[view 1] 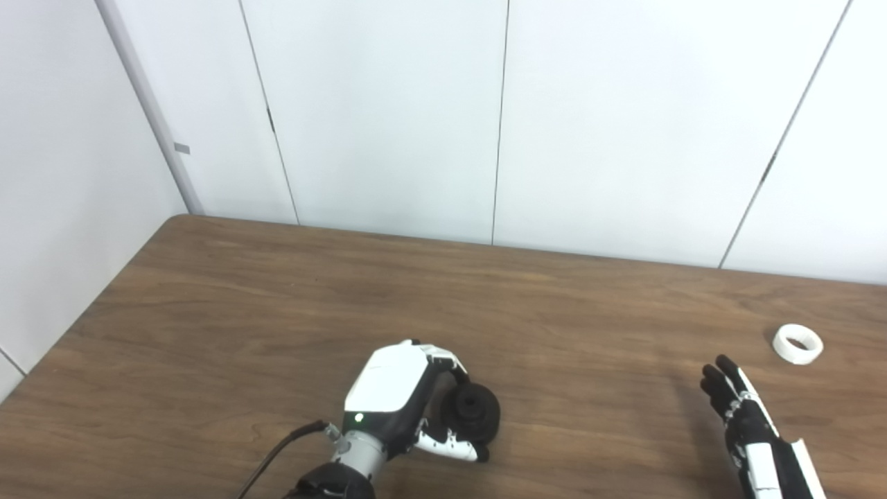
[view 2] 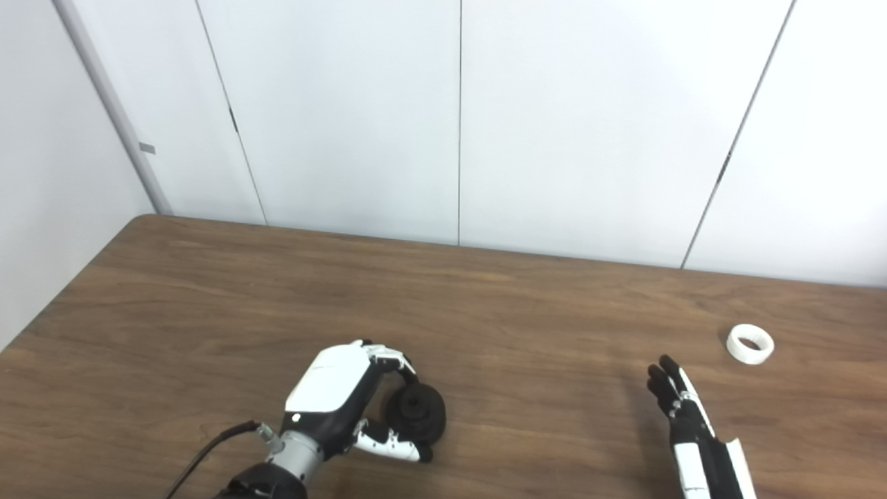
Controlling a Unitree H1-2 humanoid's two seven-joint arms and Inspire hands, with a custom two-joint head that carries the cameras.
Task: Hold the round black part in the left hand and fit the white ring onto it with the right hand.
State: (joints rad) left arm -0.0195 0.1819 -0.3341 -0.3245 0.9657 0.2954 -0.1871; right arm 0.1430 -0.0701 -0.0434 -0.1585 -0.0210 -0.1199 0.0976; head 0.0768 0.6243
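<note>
The round black part [view 1: 475,410] sits on the brown table [view 1: 277,312] near the front, a raised hub on its top. My left hand [view 1: 398,398] curls around it, fingers over its far side and thumb at its near side, apparently shut on it. The white ring [view 1: 797,343] lies flat at the table's right side. My right hand [view 1: 745,423] hovers a little to the near left of the ring, fingers straight and spread, holding nothing and not touching the ring.
White wall panels [view 1: 388,111] rise behind the table's far edge. The table's left edge runs diagonally at the left of the picture. A black cable [view 1: 277,454] trails from my left wrist.
</note>
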